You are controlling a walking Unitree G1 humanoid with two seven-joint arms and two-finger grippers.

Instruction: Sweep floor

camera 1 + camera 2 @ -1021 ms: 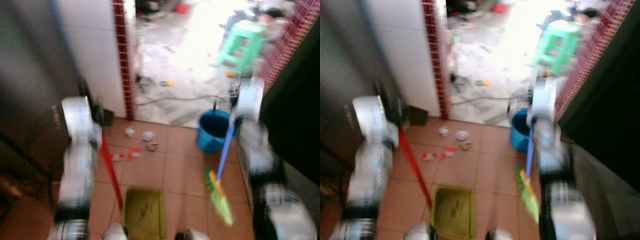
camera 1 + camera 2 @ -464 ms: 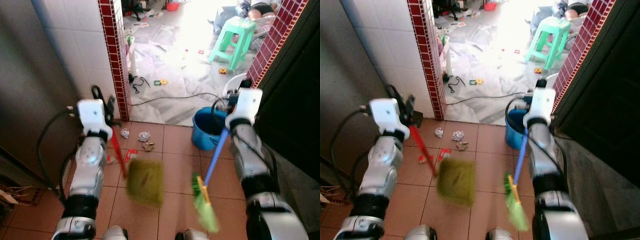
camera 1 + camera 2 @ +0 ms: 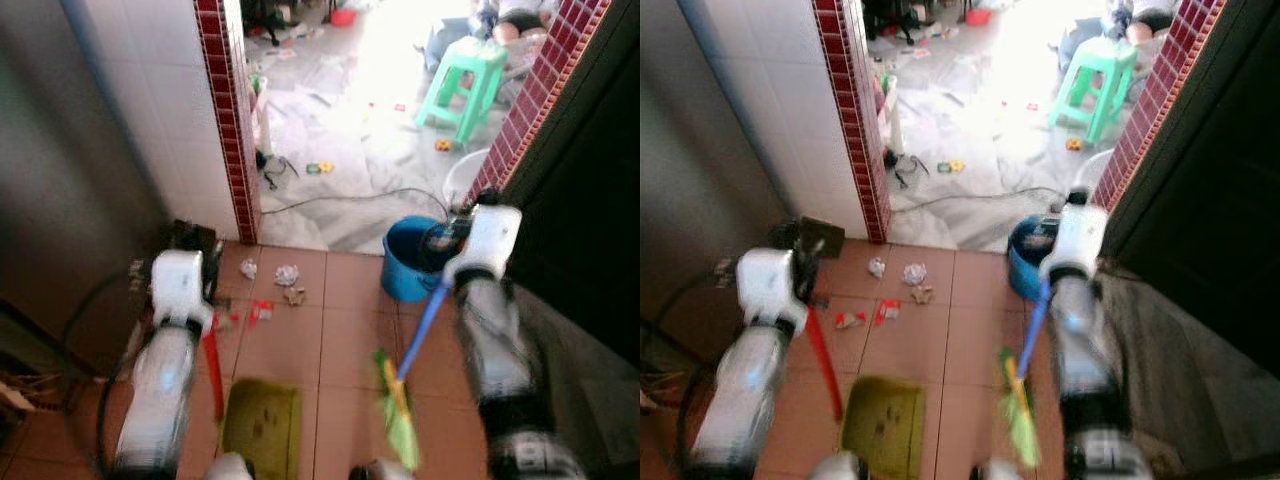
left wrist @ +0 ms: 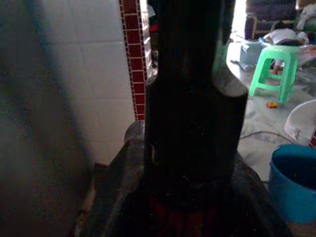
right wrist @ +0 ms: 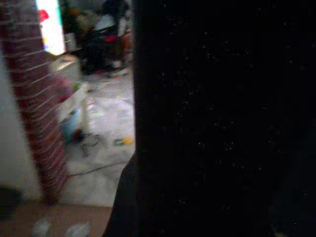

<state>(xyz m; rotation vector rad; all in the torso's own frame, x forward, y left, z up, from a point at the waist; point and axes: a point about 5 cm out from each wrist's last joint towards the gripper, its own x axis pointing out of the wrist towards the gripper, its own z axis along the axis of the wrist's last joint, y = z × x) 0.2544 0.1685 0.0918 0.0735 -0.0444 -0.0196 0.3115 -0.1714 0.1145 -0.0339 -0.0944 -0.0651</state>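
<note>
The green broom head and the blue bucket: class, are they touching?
Apart. The left eye view shows the green broom head low on the tiles and the blue bucket further ahead, with bare tile floor between them.

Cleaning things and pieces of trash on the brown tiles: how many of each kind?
Broom: 1
Dustpan: 1
Blue bucket: 1
White crumpled scraps: 2
Brown scrap: 1
Red-and-white wrappers: 2, blurry
Total: 8
</note>
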